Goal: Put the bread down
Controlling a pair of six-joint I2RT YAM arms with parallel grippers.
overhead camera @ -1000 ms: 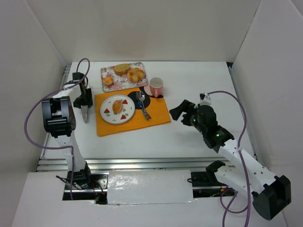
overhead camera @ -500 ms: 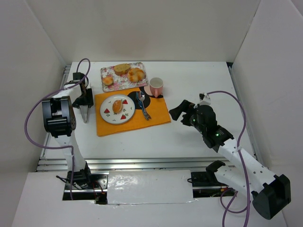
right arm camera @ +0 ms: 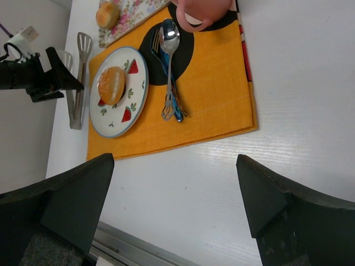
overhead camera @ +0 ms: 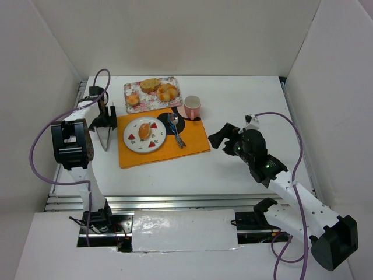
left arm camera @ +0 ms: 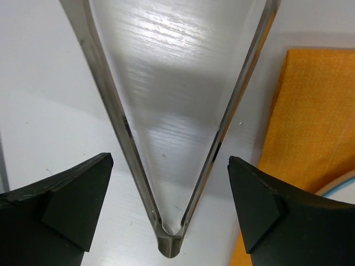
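On the plate (right arm camera: 138, 97), the bread (right arm camera: 112, 84); left gripper (left arm camera: 169, 160), right gripper (right arm camera: 175, 160) spread empty; tongs (left arm camera: 169, 244) cropped.

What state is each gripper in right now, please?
The left gripper: open, straddling the tongs, not gripping them.
The right gripper: open, holding nothing.

The left hand (overhead camera: 104, 126) points straight down at the far left, fingers (left arm camera: 72, 205) spread wide — gripping nothing. The right hand (overhead camera: 219, 137) hovers mid-air, aimed leftward, fingers likewise apart.
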